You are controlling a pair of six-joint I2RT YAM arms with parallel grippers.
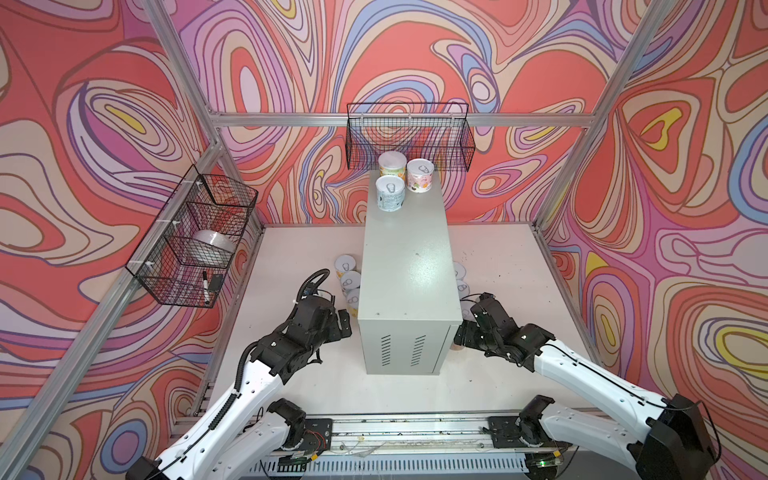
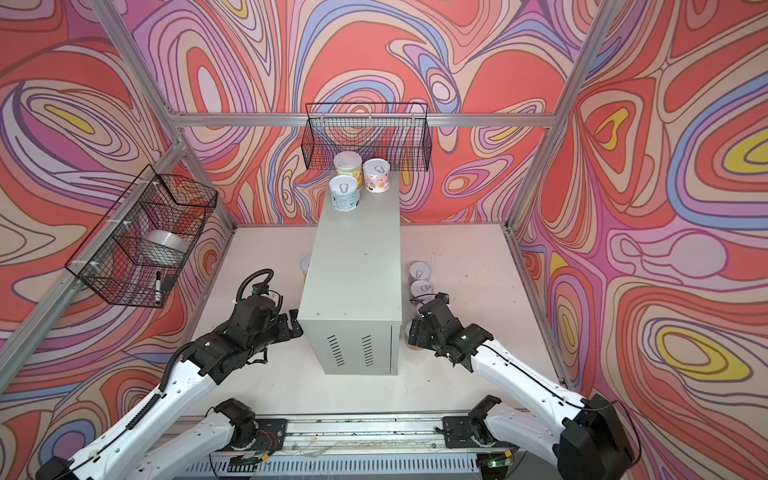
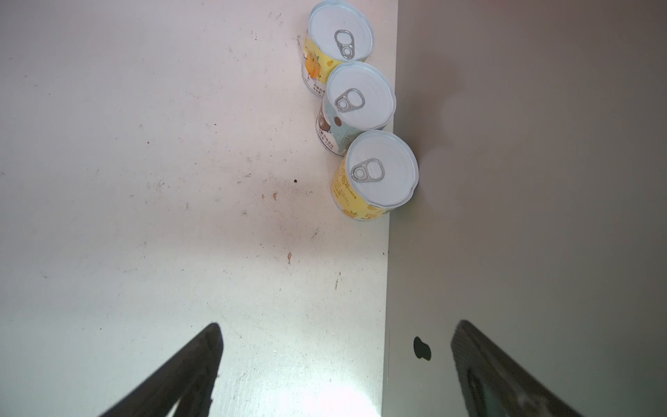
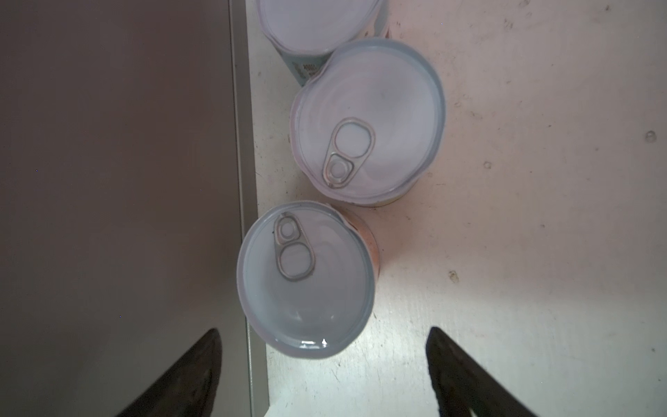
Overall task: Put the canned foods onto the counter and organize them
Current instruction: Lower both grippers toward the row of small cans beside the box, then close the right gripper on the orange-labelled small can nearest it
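three upright tins (image 1: 390, 193) cluster at the far end of the counter (image 1: 405, 266). a row of tins (image 3: 355, 95) stands on the white table (image 3: 144, 180) just beside the counter's left flank, and another row (image 4: 368, 122) stands beside its right. the left gripper (image 3: 336, 325) hangs spread wide and empty short of its row, and the right gripper (image 4: 323, 330), fingers also apart, hovers at the nearest tin (image 4: 306, 281) without pinching it.

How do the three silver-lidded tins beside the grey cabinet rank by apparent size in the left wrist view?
1. Yellow-labelled tin nearest the camera
2. Pale-blue-labelled middle tin
3. Farthest yellow tin with orange fruit
Gaps are slight, probably just camera nearness.
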